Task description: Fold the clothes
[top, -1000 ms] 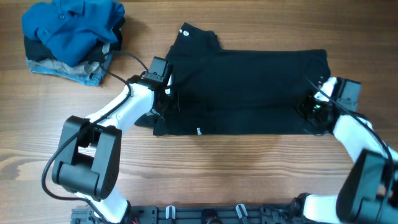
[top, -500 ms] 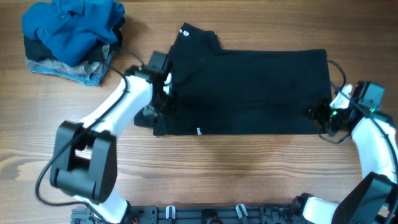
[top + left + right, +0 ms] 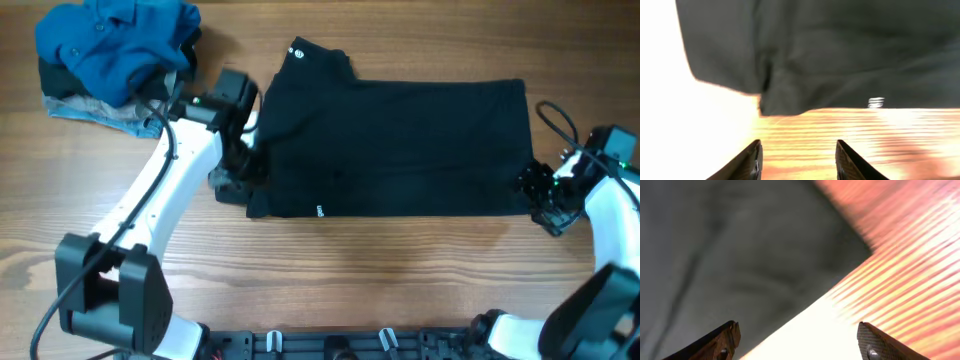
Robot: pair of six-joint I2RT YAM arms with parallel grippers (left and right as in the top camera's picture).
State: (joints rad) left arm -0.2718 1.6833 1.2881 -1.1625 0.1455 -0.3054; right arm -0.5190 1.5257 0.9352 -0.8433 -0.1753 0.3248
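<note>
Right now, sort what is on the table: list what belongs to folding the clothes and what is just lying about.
Belongs to the job:
black T-shirt, spread flat

Lying about:
blue shirt, heaped at the far left
denim garment, under the blue shirt

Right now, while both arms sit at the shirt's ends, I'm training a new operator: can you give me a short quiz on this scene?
1. True or false: the left hand is shut on the black T-shirt.
2. Where does the blue shirt lie? A: spread on the black T-shirt. B: on a pile, above the denim garment. C: under the black T-shirt.
3. What colour is the small tag at the T-shirt's near edge?
Key: 1 false, it is open and holds nothing. 2 B. 3 white.
</note>
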